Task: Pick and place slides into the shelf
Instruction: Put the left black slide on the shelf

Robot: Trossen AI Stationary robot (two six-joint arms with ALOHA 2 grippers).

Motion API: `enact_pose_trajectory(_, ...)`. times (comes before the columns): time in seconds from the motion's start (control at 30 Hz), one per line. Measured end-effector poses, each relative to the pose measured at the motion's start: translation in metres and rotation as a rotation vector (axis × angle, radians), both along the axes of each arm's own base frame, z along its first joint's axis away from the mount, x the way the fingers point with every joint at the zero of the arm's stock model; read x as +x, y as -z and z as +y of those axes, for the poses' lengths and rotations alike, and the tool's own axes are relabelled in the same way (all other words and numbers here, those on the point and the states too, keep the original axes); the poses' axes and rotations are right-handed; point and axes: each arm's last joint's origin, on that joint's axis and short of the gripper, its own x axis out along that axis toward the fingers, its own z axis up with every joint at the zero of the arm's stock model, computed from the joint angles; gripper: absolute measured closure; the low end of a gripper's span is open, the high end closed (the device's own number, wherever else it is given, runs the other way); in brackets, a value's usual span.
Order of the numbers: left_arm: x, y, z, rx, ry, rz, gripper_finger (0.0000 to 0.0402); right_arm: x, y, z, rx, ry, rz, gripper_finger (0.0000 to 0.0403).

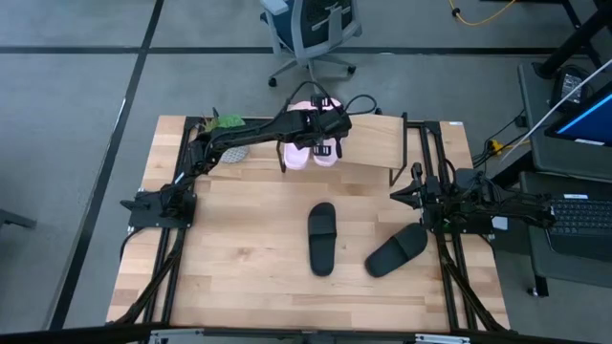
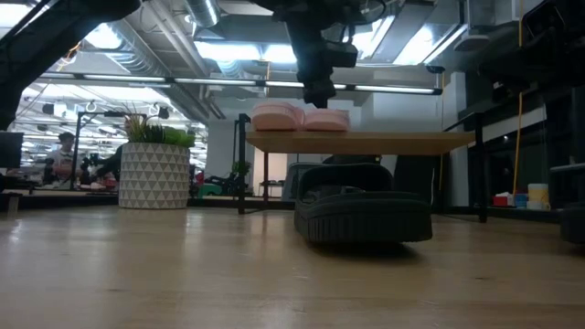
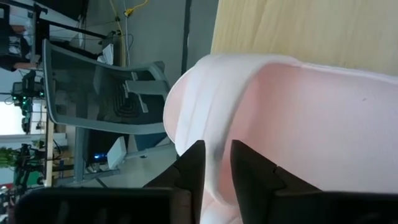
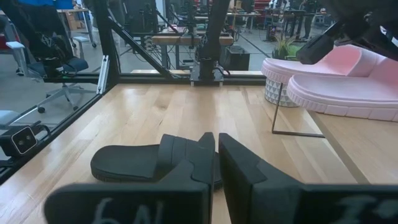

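Half the job looked done: both pink slides (image 1: 313, 151) sat side by side on the shelf (image 1: 378, 143), toward its end nearer the plant (image 2: 155, 163). My left hand (image 1: 325, 122) hung right over them, its fingers (image 3: 193, 163) a little apart astride the strap of one, not visibly squeezing; I judged I was letting go. Two black slides (image 1: 322, 238) were left on the surface (image 1: 239, 248), in front of the shelf, one just beside the other (image 1: 396, 251).

My right hand (image 1: 400, 194), fingers nearly together and empty, waited off the shelf's other end, near the second black slide. The shelf top beyond the pink pair was bare, room enough, I reckoned, for both. Its front edge and thin black legs stood between me and that room.
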Motion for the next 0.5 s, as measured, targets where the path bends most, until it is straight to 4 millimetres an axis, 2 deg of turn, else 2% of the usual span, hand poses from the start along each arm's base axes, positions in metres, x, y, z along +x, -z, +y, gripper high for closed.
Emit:
enact_pose_trajectory(0.3, 0.001, -0.006, -0.01, 0.031, 0.023, 0.005, 0.0309, 0.0, 0.0, 0.0, 0.001, 0.0, 0.0, 0.0377)
enact_pose_trajectory(0.5, -0.011, -0.039, -0.022, 0.037, 0.04, -0.1, 0.0313, 0.0, 0.0, 0.0, 0.001, 0.0, 0.001, 0.0377)
